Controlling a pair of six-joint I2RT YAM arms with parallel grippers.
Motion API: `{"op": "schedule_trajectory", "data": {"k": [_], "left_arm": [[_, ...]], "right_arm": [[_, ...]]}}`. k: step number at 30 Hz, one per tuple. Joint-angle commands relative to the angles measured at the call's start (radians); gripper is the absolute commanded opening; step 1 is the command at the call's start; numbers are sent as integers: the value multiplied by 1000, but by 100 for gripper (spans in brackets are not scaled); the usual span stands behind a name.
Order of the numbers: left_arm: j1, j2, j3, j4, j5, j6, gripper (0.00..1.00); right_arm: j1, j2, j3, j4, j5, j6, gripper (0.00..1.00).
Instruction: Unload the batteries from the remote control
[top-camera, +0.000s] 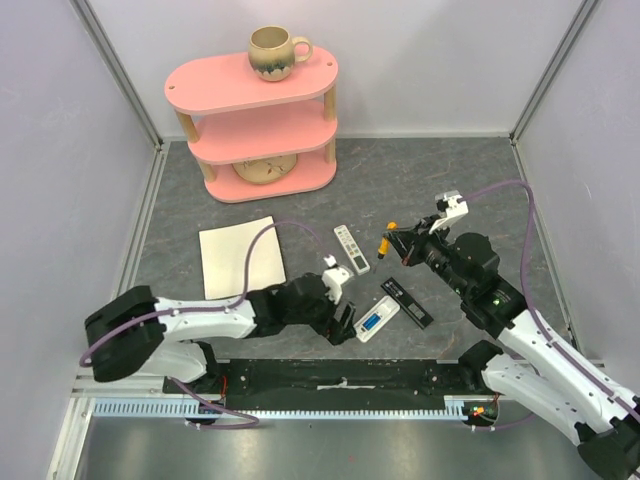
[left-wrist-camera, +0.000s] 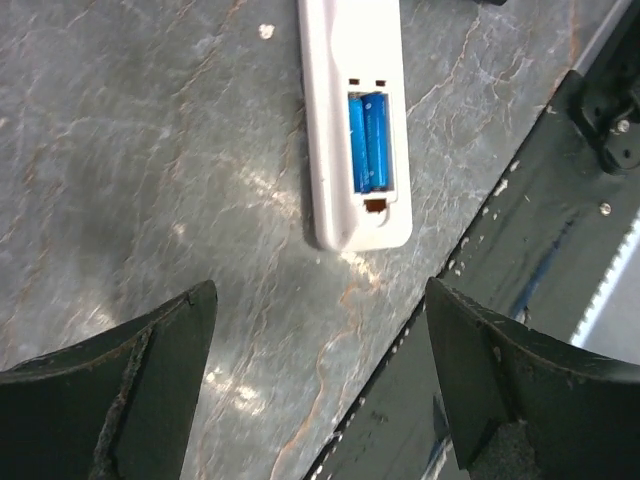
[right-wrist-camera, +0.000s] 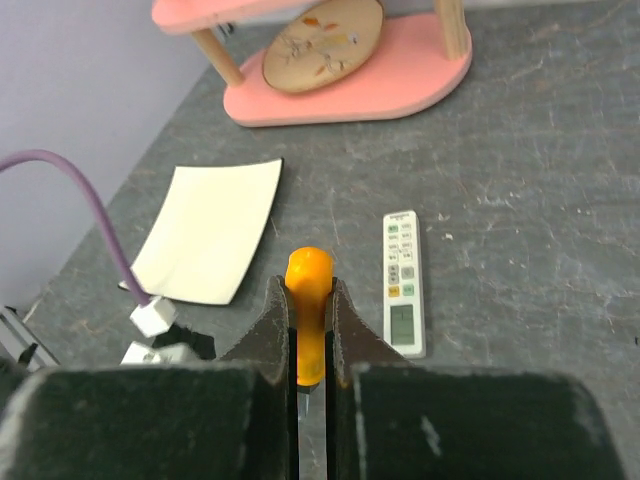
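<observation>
L gripper hovers just short of the white remote, fingers spread wide, holding nothing. Remote lies face-down on the table, near the front edge. Its compartment is open w/ no cover on it, and both batteries sit side by side inside. Long black strip lies just beside the remote, to its right. Further right, R gripper is pinched on the orange screwdriver, raised off the surface. Judgement: access looks done, extraction not begun, 2 cells left to pull.
</observation>
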Motion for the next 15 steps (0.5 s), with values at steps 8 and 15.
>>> {"op": "schedule_trajectory", "data": {"k": [8,15], "left_arm": [[-245,281,193,108,-496,101,90],[-279,378,224,137,-514,106,88]], "right_arm": [[-43,89,-1,-24,-83,-35,0],[-215,159,-39,56,-350,29,0]]}}
